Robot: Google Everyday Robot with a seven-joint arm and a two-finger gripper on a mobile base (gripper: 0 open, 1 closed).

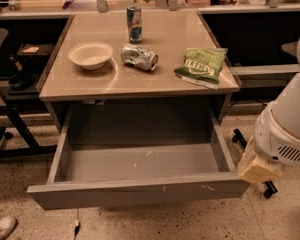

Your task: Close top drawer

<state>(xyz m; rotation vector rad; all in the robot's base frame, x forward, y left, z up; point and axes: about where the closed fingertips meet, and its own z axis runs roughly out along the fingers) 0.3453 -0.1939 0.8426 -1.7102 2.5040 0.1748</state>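
Note:
The top drawer [140,193] is pulled far out from under the table. Its wide grey front faces me and bears small pale scratch marks. Its shallow grey tray [140,162] is empty. My gripper [259,169], a cream-coloured end on the white arm [285,129], hangs low at the right. It sits just beside the drawer's front right corner, at about the height of the table top. I cannot tell if it touches the drawer.
On the tan table top [155,81] are a white bowl [90,55], a crushed can [139,57], an upright can [134,24] and a green chip bag [202,64]. A dark chair frame [10,119] stands left. A shoe [2,227] lies bottom left.

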